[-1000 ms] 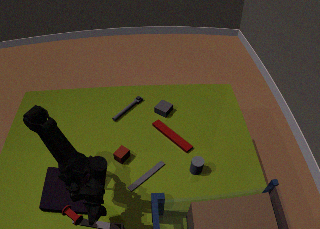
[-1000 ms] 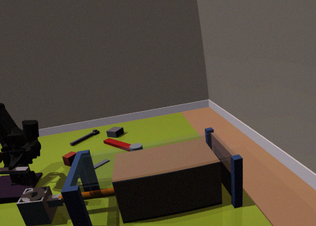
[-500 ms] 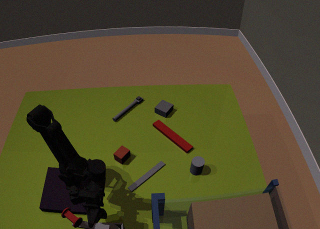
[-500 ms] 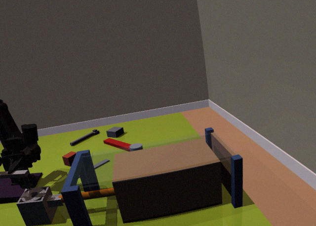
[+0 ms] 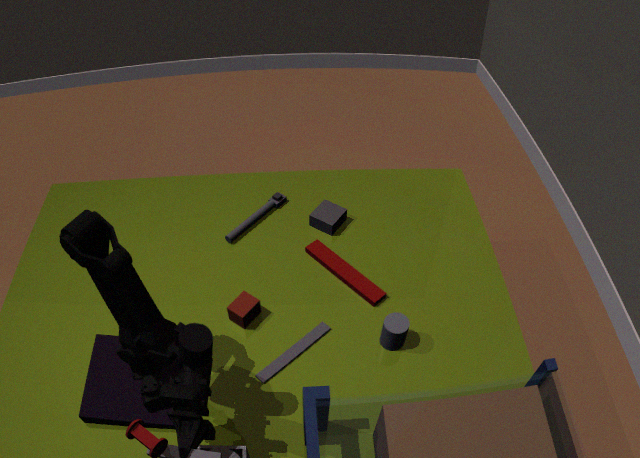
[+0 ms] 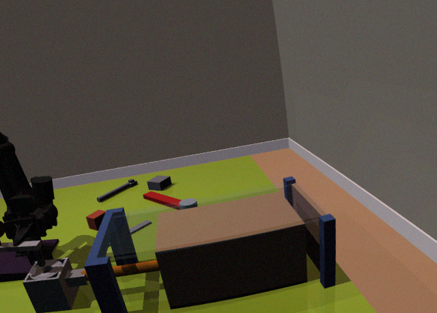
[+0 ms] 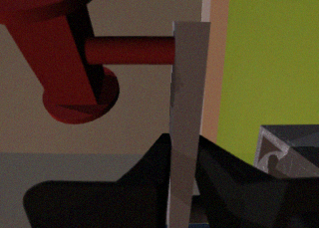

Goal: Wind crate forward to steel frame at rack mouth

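My gripper [image 5: 188, 443] [image 6: 17, 242] [image 7: 179, 140] is shut on the grey arm of the winch handle [image 5: 146, 437] [image 6: 21, 246] [image 7: 190, 89], which has a red knob on one side. The handle is level over the grey box winch [image 6: 49, 292] [image 7: 299, 150]. Its key end hangs low at the winch's top; whether the key is in the hole is hidden. The brown crate [image 5: 465, 422] [image 6: 229, 228] sits flat inside the clear-panelled cubby. An orange strap [image 6: 139, 266] runs from it towards the winch. A gap separates its front from the blue frame [image 5: 312, 424] [image 6: 109, 290].
Beyond the winch lie a red cube [image 5: 243, 308] [image 6: 94, 219], a thin grey strip [image 5: 293, 352], a red bar [image 5: 345, 272], a grey cylinder [image 5: 394, 331], a grey block [image 5: 328, 216] and a dark wrench-like tool [image 5: 250, 220]. The arm stands on a purple plate [image 5: 108, 381].
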Controlling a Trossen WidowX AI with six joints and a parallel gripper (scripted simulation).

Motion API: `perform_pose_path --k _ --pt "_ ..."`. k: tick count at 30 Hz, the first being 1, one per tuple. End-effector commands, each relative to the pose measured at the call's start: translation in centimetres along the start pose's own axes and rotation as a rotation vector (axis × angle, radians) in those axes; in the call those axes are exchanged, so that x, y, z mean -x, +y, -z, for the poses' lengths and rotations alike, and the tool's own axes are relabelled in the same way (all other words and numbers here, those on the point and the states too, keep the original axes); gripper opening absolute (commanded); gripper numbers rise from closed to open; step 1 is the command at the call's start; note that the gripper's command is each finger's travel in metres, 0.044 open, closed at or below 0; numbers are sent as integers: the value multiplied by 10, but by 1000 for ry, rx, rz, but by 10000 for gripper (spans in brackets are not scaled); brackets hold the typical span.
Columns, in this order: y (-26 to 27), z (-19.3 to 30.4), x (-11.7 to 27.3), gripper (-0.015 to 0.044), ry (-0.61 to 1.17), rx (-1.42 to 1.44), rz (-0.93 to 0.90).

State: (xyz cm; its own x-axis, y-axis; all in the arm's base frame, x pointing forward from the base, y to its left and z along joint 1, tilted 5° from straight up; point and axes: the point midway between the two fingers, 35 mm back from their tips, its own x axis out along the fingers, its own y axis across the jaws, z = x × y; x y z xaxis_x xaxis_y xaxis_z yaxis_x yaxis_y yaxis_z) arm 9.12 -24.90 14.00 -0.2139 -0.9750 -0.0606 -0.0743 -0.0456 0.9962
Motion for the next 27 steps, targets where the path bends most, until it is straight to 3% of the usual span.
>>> perform_pose_path --k 1,27 --pt "-2 -1 0 0 -3 -1 -3" --pt "-10 1 8 0 2 -3 -4"
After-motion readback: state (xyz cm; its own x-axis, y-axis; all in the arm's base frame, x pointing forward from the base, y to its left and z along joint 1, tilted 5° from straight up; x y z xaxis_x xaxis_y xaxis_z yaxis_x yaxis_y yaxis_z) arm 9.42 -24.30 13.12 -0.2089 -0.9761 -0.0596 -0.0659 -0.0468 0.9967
